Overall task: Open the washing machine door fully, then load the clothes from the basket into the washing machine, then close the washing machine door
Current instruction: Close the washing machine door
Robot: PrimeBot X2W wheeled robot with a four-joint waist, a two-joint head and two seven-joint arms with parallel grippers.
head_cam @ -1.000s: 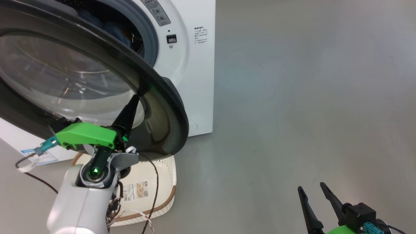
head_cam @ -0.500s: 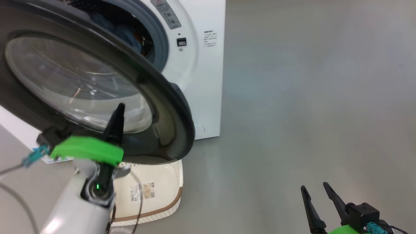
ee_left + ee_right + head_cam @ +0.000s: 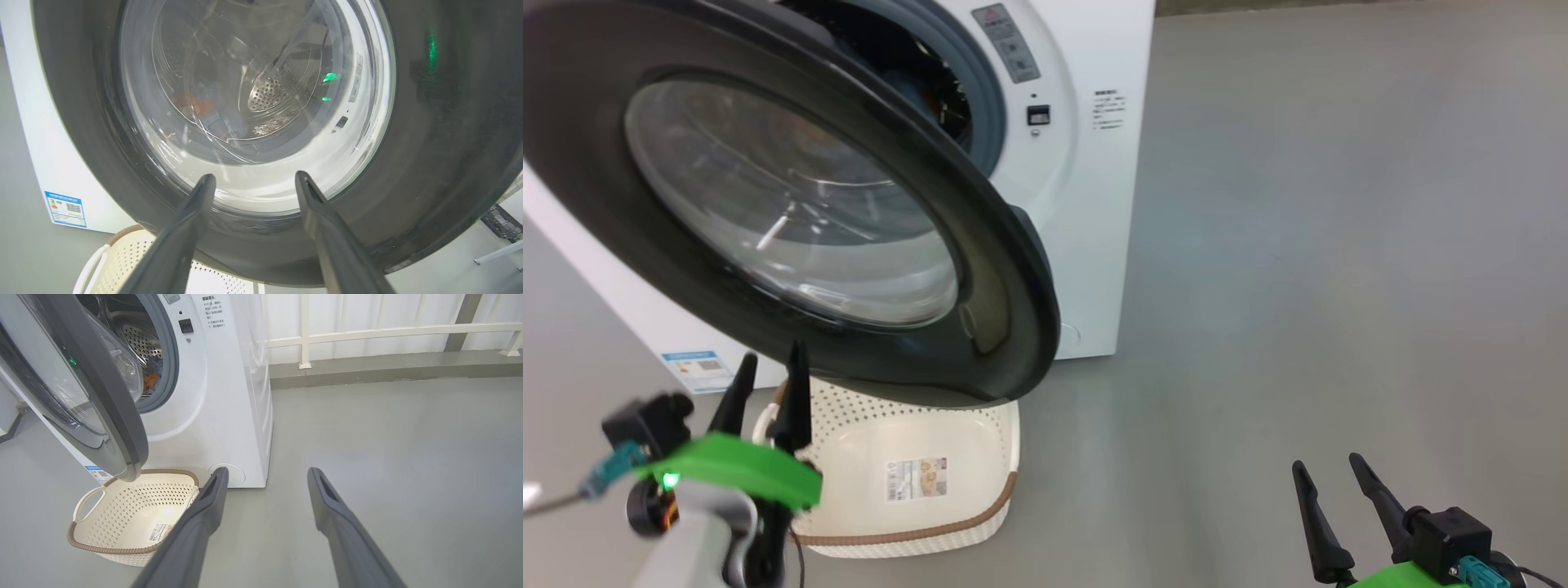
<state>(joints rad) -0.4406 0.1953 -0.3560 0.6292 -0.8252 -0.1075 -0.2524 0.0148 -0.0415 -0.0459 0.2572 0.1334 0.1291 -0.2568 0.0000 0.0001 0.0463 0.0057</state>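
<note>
**Slip and pinch risks before closing**

The left gripper (image 3: 772, 354), spread and empty, points at the washing machine door (image 3: 792, 196). The right gripper (image 3: 1327, 463), spread too, hangs well apart. On the glossy black rim (image 3: 1013, 310) the left gripper's hard fingers (image 3: 188, 228) could slip onto the bulging glass (image 3: 257, 102). The perforated plastic basket (image 3: 915, 535) below looks empty. Soft clothes (image 3: 152, 377) in the steel drum (image 3: 137, 339) could catch at the rubber gasket (image 3: 171, 367).

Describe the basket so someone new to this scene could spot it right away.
Find the big white washing machine on the grey floor. Under the lower edge of its open black-rimmed door sits a cream perforated basket. Its brown woven-look rim, looped handle and sticker label mark it out.
</note>
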